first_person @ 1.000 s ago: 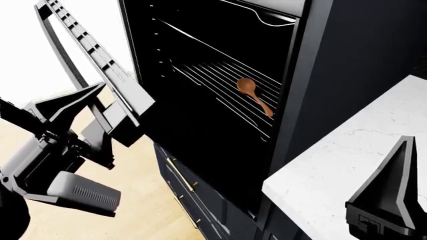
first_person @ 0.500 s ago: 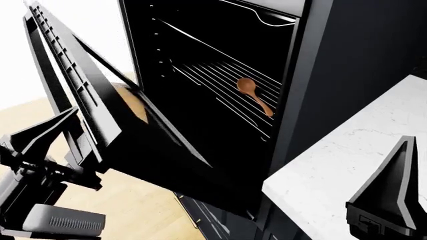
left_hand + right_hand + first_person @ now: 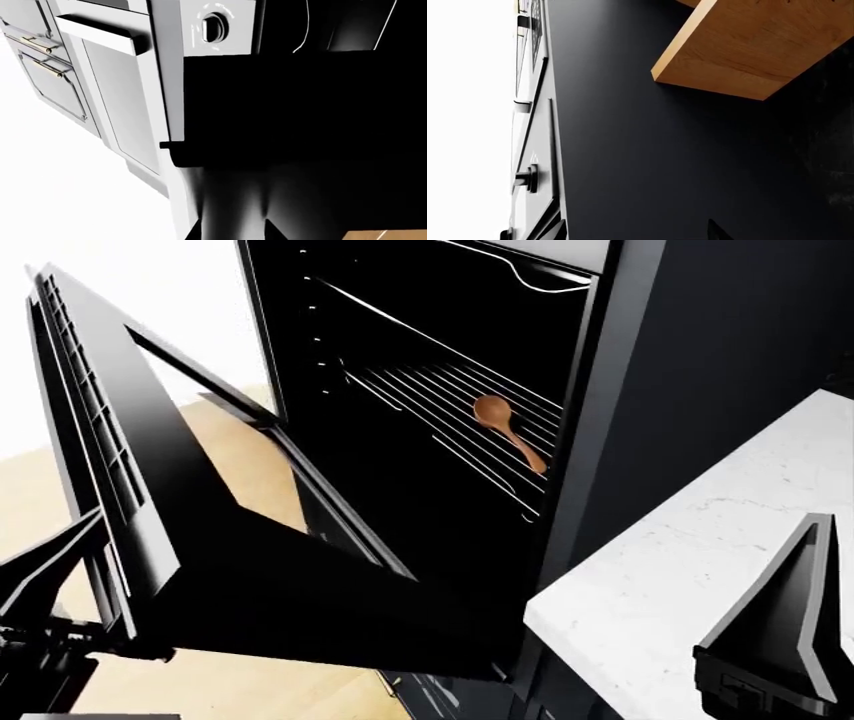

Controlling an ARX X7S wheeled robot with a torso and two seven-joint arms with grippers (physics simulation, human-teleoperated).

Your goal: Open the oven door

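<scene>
While no lettering can be read anywhere, the left gripper (image 3: pixel 47 585) sits low at the far left, touching the outer face of the oven door (image 3: pixel 200 540), its jaws' state impossible to tell. That glossy black door with its glass window hangs tilted well open beside the dark cavity, where a wooden spoon (image 3: pixel 510 432) lies on the wire rack (image 3: pixel 441 410); over the white countertop (image 3: pixel 694 540), the right gripper (image 3: pixel 781 640) holds nothing, jaws unclear.

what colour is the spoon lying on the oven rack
Reddish-brown, like wood. The spoon shows best in the head view.
</scene>
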